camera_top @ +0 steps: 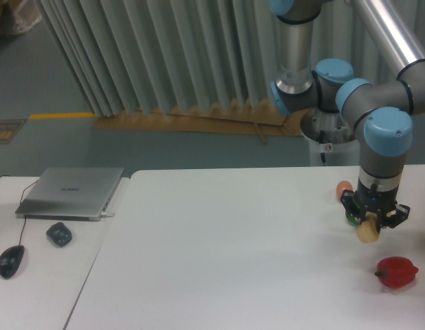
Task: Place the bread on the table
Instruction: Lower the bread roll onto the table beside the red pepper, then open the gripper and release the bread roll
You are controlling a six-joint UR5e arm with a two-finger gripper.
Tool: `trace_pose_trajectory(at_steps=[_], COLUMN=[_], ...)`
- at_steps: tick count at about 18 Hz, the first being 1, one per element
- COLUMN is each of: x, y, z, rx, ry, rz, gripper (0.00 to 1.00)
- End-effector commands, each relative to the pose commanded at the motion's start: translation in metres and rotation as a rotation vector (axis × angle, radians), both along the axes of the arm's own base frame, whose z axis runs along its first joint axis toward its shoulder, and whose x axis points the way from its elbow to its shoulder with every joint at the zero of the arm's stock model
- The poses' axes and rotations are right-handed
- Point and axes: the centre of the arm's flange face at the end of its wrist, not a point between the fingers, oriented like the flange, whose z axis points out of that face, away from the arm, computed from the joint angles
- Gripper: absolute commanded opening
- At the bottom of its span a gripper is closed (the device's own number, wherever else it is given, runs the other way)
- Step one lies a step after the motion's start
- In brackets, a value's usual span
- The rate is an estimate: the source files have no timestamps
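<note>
Jaws closed on the bread: gripper points straight down, dark fingers splayed either side of the pale tan lump, which sticks out below them. Bread looks lifted off the table, near the right edge about halfway along it; actual gap to the surface is hard to judge from this angle.

Arm comes in from the upper right, grey links with blue joint caps, wrist vertical over the grip.

Other items on the table:
- small orange-pink ball just behind and left of the gripper, partly hidden by it
- something green peeking out right behind the fingers, mostly blocked, can't tell what it is
- red pepper closer to the front right corner, apart from the bread, lying on the surface

Adjoining desk on the left carries a closed silver laptop near its back edge, a dark lumpy object in front of it, and a black mouse with its cable toward the left edge.

Background: pleated grey curtain and grey floor.
</note>
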Motion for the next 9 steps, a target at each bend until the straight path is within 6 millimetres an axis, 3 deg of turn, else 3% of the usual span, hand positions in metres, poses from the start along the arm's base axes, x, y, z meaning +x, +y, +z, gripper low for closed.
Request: trace_pose_trajectory(at_steps=[9], x=[-0.0030], y=[-0.0038], z=[0.0018], rx=[-0.002], ry=[-0.001], rz=[-0.022], gripper=[1.00])
